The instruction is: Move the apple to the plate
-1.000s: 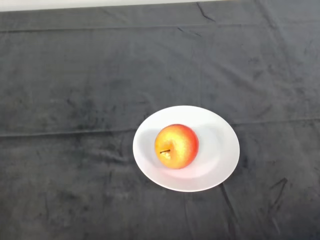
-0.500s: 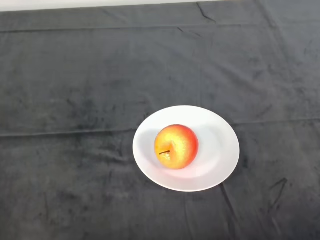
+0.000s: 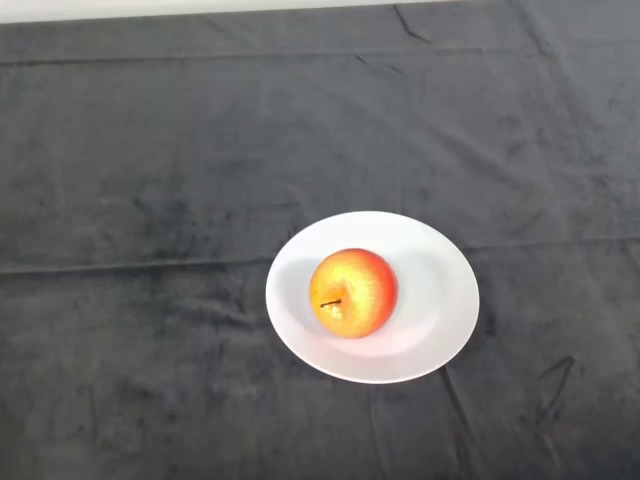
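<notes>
A red and yellow apple [image 3: 353, 292] lies on its side on a white round plate [image 3: 440, 290], a little left of the plate's middle, its short dark stem pointing toward the view's left. The plate sits on the dark cloth slightly right of the view's centre and toward the near side.
The dark cloth [image 3: 150, 200] covers the whole table, with long creases running across it and small wrinkles at the lower right. A pale strip of the table's far edge [image 3: 150, 8] shows along the top.
</notes>
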